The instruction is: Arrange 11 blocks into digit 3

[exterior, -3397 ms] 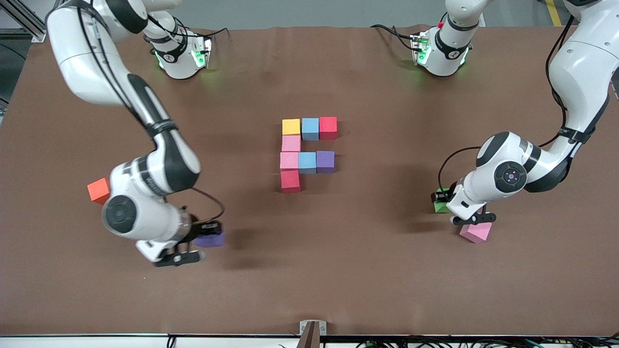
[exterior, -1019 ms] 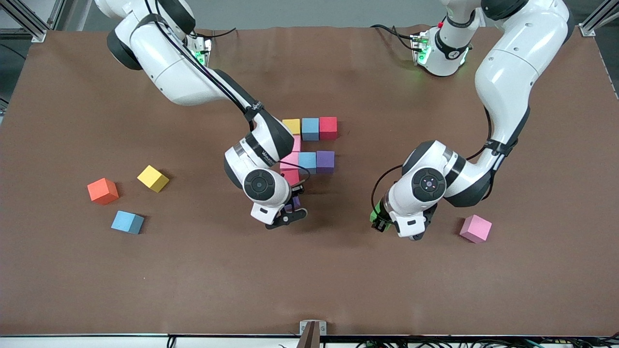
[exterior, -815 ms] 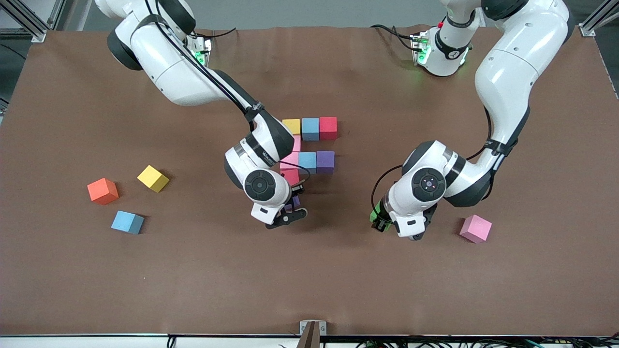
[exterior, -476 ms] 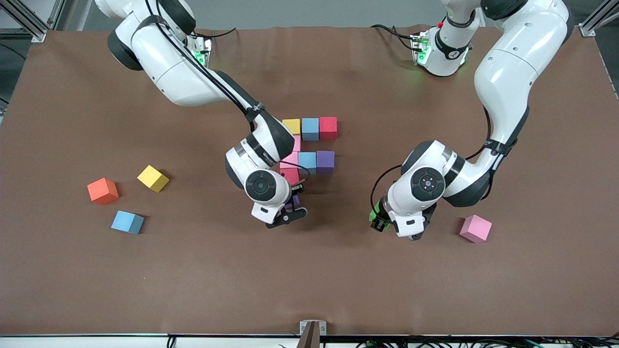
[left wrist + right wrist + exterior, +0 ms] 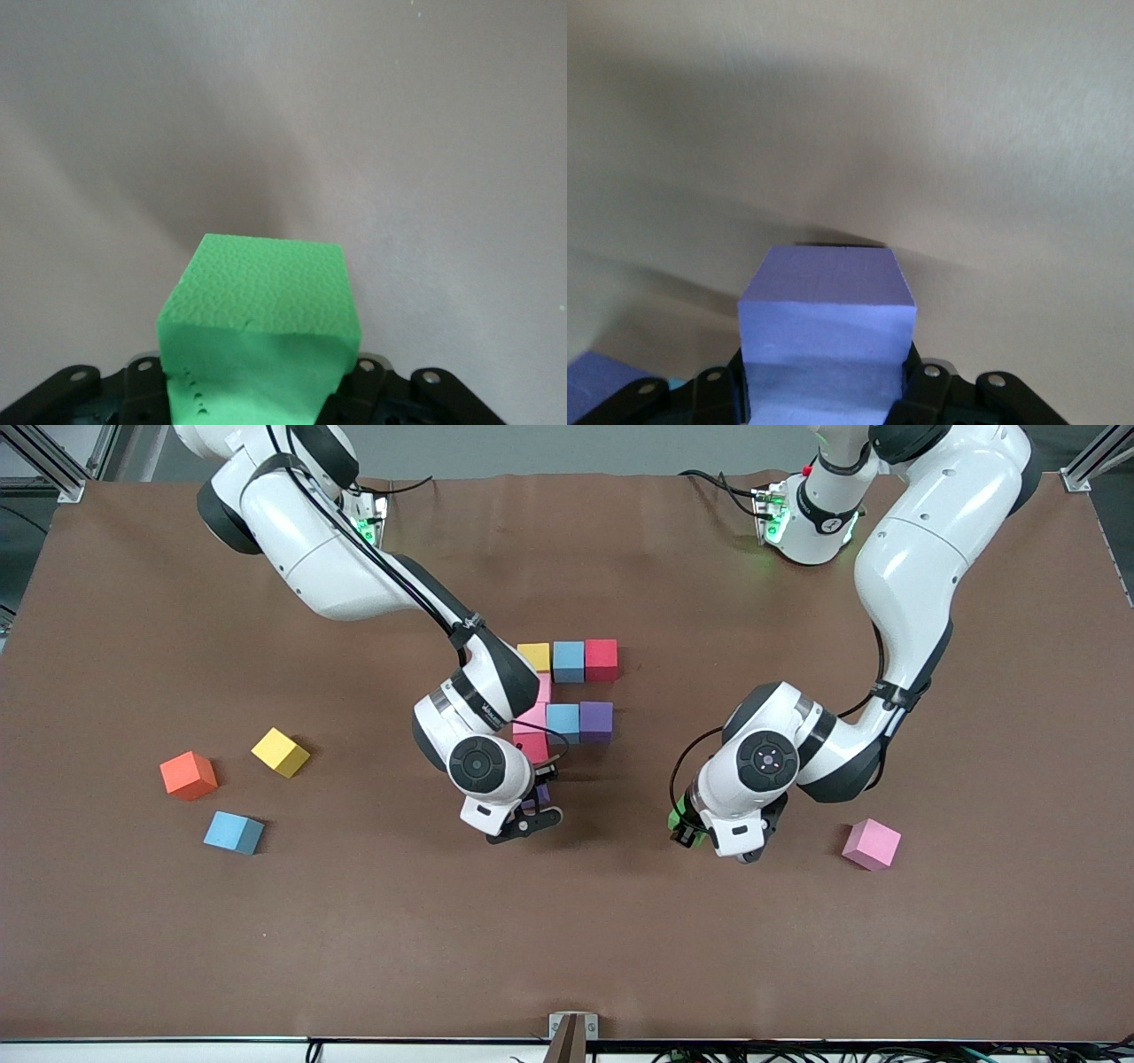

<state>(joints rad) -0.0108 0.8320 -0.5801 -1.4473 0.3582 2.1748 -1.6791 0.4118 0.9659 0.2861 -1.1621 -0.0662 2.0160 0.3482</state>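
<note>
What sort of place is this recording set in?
Probably a robotics lab bench: two arms bolted to a brown-covered table, aluminium framing at its corners, and loose foam cubes such as the orange cube.

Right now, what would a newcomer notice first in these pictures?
The half-built figure of coloured blocks at the table's middle. At its edge nearer the front camera, the right hand holds a purple block. Toward the left arm's end, the left hand holds a green block.
</note>
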